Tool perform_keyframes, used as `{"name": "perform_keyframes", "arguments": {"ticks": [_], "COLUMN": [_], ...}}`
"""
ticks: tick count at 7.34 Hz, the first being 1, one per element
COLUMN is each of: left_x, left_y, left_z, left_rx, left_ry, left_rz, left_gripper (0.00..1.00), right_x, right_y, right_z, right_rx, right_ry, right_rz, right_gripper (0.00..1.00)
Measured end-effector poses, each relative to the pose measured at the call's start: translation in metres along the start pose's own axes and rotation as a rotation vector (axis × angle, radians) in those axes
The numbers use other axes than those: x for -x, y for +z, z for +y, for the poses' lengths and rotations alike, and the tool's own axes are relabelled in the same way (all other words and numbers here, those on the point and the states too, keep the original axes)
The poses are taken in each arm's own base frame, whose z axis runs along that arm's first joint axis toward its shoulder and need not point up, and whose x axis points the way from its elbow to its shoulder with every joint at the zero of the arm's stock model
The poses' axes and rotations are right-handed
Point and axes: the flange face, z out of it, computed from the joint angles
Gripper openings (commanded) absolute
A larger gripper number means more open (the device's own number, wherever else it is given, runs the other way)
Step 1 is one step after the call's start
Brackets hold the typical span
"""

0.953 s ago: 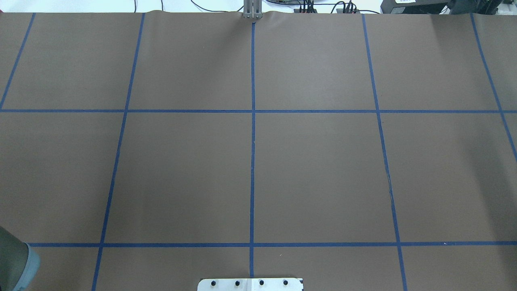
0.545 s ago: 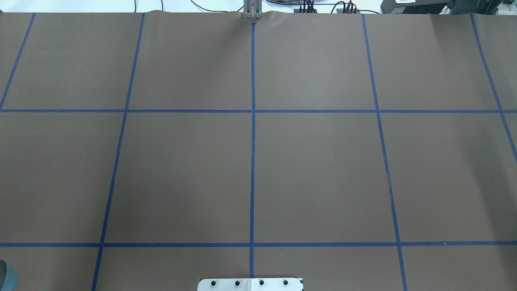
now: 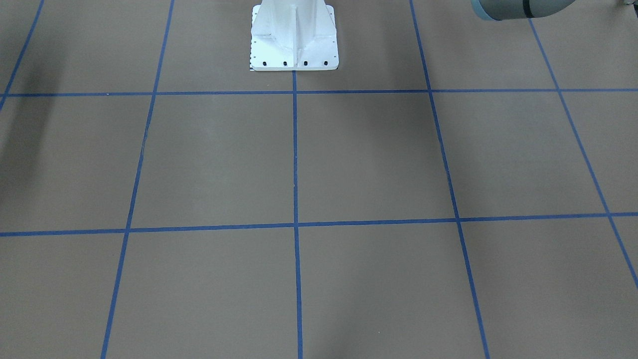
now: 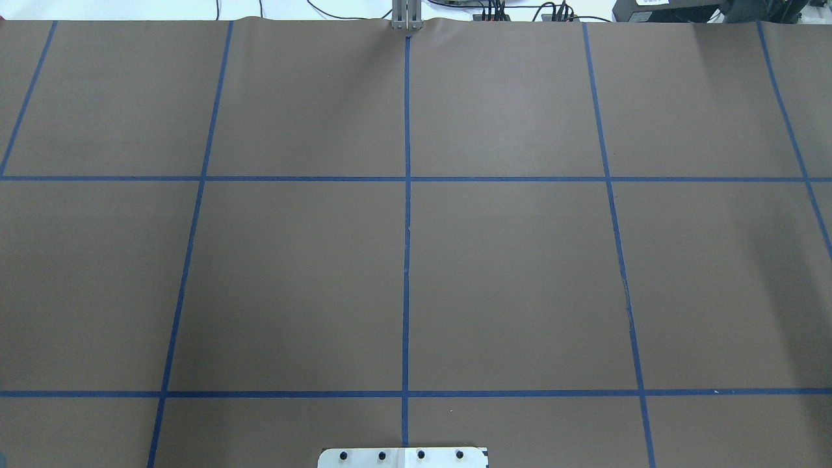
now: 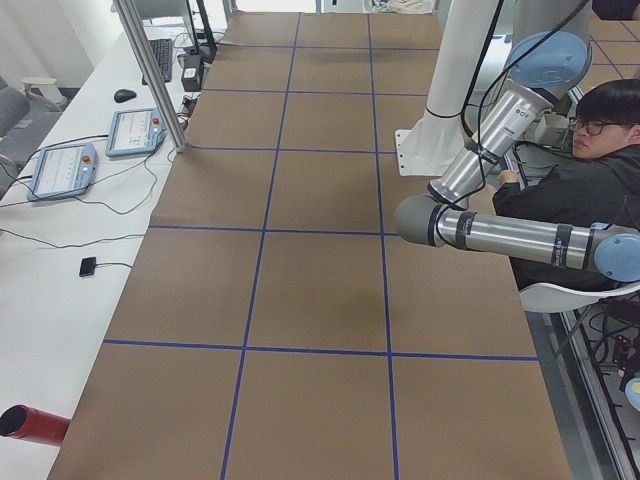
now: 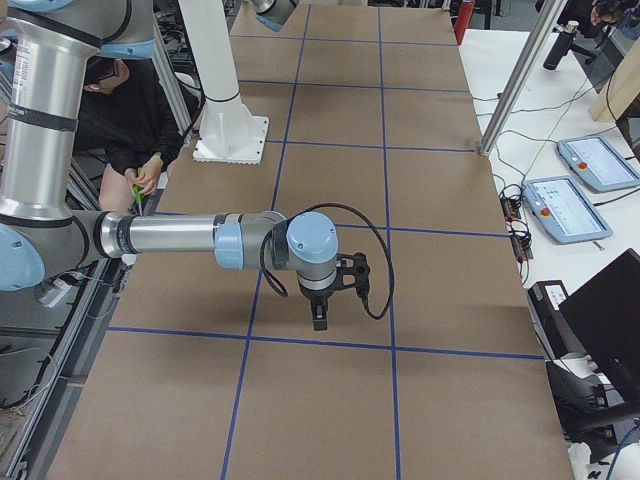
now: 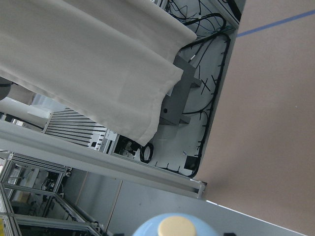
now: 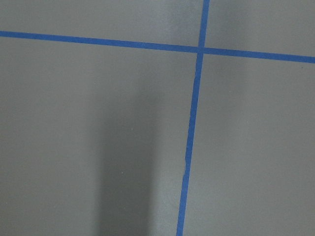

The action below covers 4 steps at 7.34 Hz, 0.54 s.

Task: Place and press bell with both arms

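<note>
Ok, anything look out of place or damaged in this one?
The blue tape line right of centre looks scuffed in the overhead view. Also, the bell is not on the table: it shows only at the right edge of the exterior left view and at the bottom edge of the left wrist view, which looks past the table's edge.

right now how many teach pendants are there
2, both on the white desk, exterior left view: near pendant, far pendant just beyond it. More may be hidden.

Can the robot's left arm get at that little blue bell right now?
Yes. The light-blue dome-shaped bell with its cream button shows right at the bottom edge of the left wrist view, very near, nothing in between. The left arm already holds it.
</note>
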Motion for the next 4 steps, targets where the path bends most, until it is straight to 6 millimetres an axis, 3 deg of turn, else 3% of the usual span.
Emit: {"name": "perform_keyframes", "arguments": {"ticks": [4], "left_x": [-0.031], "left_y": [-0.035], "left_z": [0.005], "left_rx": [0.055], "left_ry": [0.083], "left_rz": [0.126], "left_gripper": [0.0], "right_x": [0.0], "right_y": [0.0], "right_z": [0.0], "right_rx": [0.0], "right_ry": [-0.003], "right_rz": [0.001], "right_gripper": [1.0]}}
